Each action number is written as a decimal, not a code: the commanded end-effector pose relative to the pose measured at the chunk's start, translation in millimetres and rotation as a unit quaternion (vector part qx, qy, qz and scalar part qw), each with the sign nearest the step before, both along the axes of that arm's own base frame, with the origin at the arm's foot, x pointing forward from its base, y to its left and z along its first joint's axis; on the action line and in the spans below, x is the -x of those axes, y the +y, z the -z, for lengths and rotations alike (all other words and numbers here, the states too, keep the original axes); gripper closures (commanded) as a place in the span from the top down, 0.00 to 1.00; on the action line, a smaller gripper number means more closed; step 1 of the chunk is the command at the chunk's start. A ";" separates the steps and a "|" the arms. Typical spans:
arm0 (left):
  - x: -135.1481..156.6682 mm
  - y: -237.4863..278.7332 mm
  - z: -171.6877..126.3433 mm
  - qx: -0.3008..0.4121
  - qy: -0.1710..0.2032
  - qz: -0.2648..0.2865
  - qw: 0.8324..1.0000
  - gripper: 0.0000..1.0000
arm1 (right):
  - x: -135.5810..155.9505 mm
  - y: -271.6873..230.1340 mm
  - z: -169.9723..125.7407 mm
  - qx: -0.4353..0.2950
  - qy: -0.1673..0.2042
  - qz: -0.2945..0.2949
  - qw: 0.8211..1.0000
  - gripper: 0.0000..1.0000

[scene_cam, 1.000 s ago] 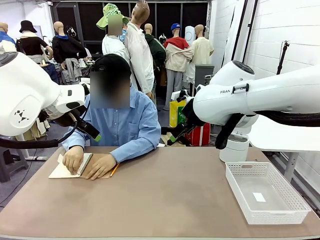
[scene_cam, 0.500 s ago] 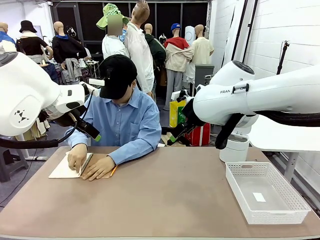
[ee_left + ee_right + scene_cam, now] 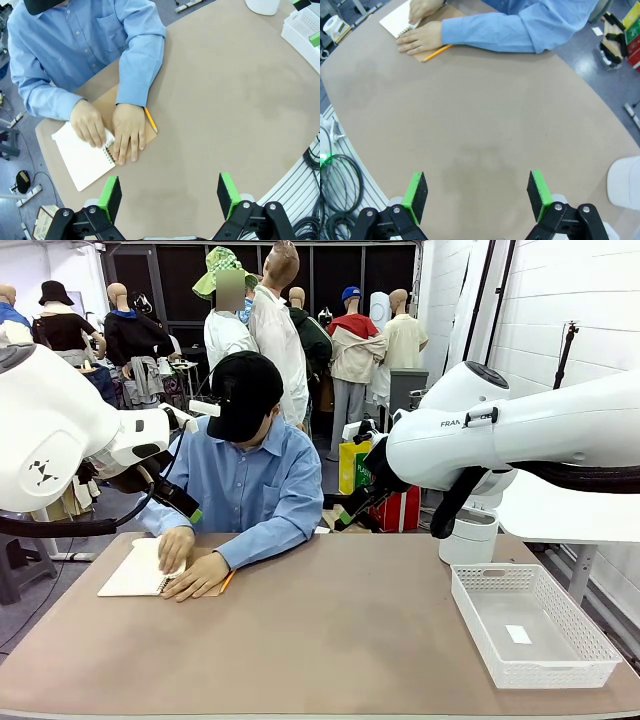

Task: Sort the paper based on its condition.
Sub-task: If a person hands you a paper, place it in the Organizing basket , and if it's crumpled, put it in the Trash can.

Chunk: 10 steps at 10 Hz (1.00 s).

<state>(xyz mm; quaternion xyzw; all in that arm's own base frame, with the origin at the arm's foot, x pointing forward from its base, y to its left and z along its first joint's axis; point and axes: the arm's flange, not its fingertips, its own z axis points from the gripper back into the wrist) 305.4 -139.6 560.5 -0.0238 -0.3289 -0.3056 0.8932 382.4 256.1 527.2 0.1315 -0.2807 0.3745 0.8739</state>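
Note:
The paper [image 3: 82, 160] is a white sheet on top of an open spiral notebook [image 3: 135, 575] with a brown cover [image 3: 107, 102], at the table's far left. Whether the sheet is loose I cannot tell. One hand of the person [image 3: 89, 125] pinches the sheet's edge at the spiral. The other hand [image 3: 127, 131] lies flat on the brown cover. My left gripper [image 3: 169, 196] hovers open high above the table, nearer my side than the notebook, with nothing between its fingers. High over the middle of the table, my right gripper [image 3: 476, 194] also stands open with nothing in it.
An orange pencil [image 3: 150, 120] lies beside the notebook. A white mesh basket [image 3: 575, 625] stands at the right, holding just a small white label [image 3: 517, 634]. Behind the basket stands a white cylinder [image 3: 468, 537]. The person leans over the far edge.
The person's hand has slid from the sheet's left part rightwards to the spiral and now grips the edge there. Both arms have stayed still.

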 end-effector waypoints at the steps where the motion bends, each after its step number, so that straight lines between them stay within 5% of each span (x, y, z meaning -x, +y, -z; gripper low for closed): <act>1: -0.3 0.5 0.4 0.001 0.000 0.000 1.000 1.00 | -0.4 -0.8 1.2 0.009 -0.001 0.001 1.000 1.00; 10: -0.3 0.5 0.4 0.001 0.000 0.000 1.000 1.00 | -0.4 -0.8 1.2 0.009 -0.001 0.001 1.000 1.00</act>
